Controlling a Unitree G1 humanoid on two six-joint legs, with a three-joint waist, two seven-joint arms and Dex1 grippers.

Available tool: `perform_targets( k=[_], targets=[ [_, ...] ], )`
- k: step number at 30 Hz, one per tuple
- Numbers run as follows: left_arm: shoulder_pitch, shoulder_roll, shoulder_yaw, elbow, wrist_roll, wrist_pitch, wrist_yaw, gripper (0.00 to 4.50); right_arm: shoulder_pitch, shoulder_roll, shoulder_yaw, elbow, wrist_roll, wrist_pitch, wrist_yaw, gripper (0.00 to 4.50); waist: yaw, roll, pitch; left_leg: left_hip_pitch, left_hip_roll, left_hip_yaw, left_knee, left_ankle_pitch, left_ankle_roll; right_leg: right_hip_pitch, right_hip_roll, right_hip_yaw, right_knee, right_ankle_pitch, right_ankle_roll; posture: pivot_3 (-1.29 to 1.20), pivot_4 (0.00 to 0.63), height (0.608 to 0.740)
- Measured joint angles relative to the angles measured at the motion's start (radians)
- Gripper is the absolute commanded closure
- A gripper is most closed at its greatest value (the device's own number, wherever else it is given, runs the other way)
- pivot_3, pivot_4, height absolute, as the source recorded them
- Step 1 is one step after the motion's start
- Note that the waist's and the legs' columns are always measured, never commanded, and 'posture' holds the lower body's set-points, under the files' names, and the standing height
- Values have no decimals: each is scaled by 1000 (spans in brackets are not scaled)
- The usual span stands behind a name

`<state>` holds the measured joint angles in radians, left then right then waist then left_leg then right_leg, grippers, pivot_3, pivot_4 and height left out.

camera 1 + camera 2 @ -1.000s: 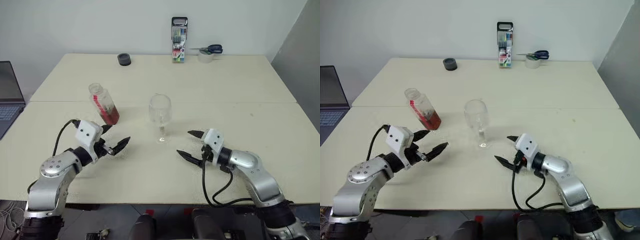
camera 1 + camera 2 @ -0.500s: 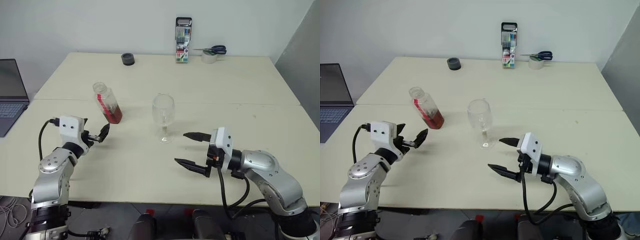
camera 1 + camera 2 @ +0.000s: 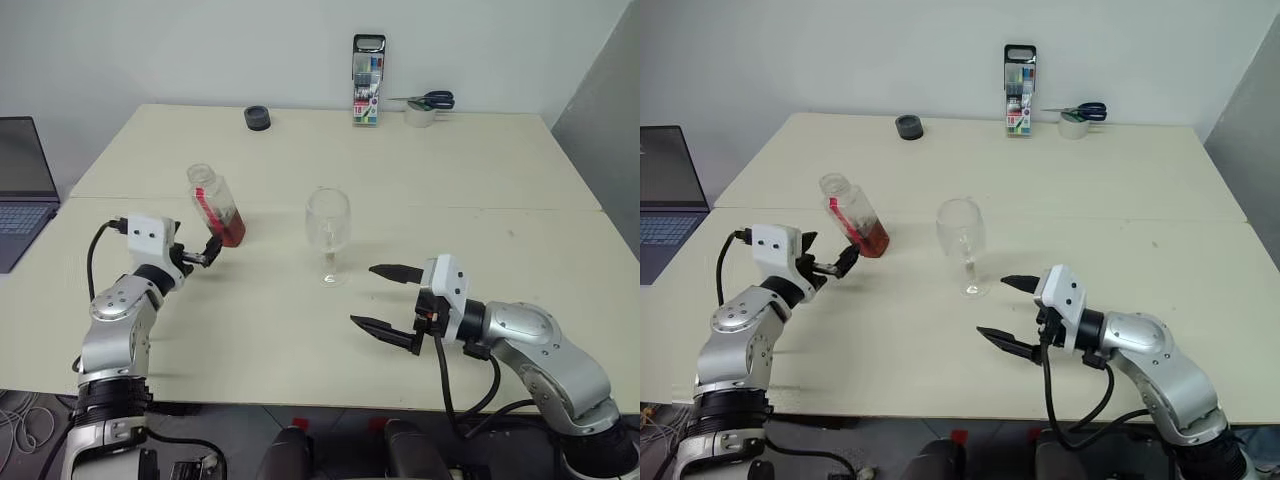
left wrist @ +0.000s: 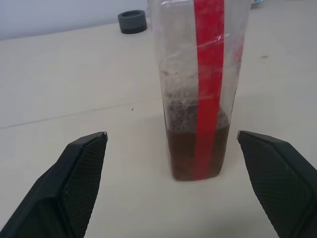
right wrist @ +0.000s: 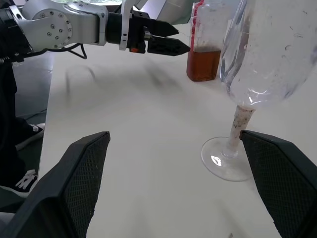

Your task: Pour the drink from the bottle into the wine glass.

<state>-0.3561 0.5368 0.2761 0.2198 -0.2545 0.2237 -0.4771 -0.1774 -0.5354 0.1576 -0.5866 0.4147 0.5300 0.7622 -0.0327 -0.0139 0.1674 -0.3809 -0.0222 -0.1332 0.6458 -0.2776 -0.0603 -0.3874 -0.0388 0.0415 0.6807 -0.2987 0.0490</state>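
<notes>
With our left gripper point(image 3: 207, 253) spread wide just short of the bottle point(image 3: 217, 206), which stands on the bench point(image 3: 450, 180) left of the wine glass point(image 3: 328, 232), we'd centre it btwn the fingers, clamp mid-body w/o tipping; right gripper point(image 3: 388, 300) also released.

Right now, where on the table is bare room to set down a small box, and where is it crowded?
Free: the wide patch right of the wine glass, and the middle strip between the glass and the marker pack. Crowded: around the bottle, where the open left tool waits, and near the open right tool.
</notes>
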Motion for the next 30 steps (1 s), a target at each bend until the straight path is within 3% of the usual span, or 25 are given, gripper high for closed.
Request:
perform_targets(
  k=[16,19,26,30],
  targets=[
    [-149,11,-39,155,29,-31,-34,0,-25,2,7,0,-1,-1,-8,18,0,0,0,0,0,0,0,0,-1,0,0,0,0,0,0,0,150,740],
    [-174,11,-45,191,32,-42,-40,637,-25,2,7,0,-1,-1,-9,0,0,0,0,0,0,0,0,1,-1,0,0,0,0,0,0,0,150,740],
    [-196,8,-54,236,33,-59,-57,2636,-25,2,7,0,-1,-1,-20,0,-1,0,0,0,0,0,0,0,-1,0,0,0,0,0,0,0,150,740],
    [-193,7,-58,230,33,-59,-64,2805,-25,2,7,0,-1,-1,-25,0,-1,0,0,0,0,0,0,0,-1,0,0,0,0,0,0,0,150,740]
  ],
)
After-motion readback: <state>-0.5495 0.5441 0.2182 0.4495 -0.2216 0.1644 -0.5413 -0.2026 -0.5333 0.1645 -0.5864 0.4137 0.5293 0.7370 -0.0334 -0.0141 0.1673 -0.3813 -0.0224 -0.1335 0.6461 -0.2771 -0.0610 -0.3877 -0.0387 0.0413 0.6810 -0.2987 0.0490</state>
